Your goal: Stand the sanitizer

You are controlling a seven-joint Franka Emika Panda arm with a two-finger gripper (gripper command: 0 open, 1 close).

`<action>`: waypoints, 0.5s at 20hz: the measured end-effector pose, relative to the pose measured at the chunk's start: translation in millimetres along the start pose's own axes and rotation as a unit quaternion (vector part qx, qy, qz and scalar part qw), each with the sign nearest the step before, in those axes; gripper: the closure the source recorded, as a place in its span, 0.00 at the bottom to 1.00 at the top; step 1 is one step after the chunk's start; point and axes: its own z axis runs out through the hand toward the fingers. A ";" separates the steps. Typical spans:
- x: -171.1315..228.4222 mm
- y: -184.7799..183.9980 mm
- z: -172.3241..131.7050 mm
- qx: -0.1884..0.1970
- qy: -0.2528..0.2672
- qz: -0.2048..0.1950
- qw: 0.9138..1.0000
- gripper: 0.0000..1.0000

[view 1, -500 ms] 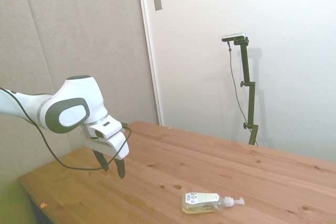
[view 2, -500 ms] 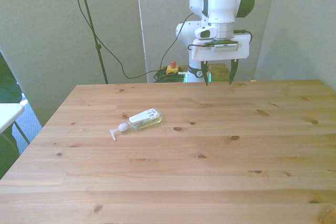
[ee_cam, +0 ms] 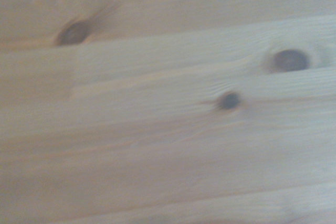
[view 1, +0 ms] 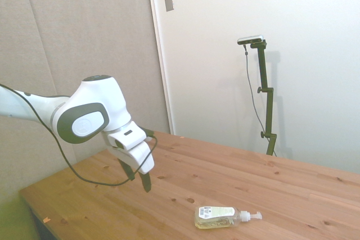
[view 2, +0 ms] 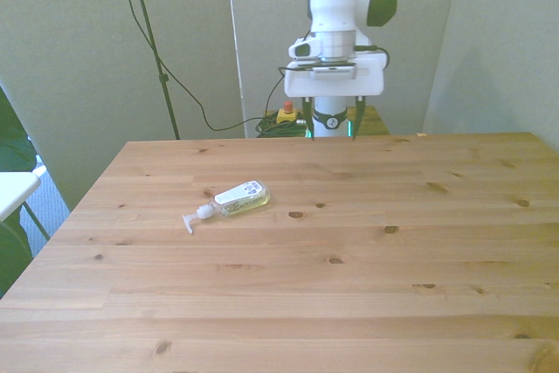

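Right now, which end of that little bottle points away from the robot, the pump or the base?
The white pump. The sanitizer lies flat on the table, its base toward the robot. The gripper hangs open, well apart.

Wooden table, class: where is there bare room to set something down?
Almost everywhere. The table holds only the sanitizer, lying toward the front view's left. The near half and the front view's right side are bare. The hand hangs open over the far edge.

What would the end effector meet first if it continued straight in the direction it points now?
Probably bare table. The open end effector points down, and the wrist view shows only wood. The bottle lies off to the front view's left.
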 end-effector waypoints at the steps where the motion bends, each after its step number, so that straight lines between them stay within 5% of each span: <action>1: 18.1 7.7 -0.9 0.004 0.009 0.017 1.000 0.00; 7: 111.0 14.8 26.9 0.006 0.036 0.104 0.994 0.00; 10: 121.2 10.8 22.6 0.022 0.056 0.134 0.989 0.00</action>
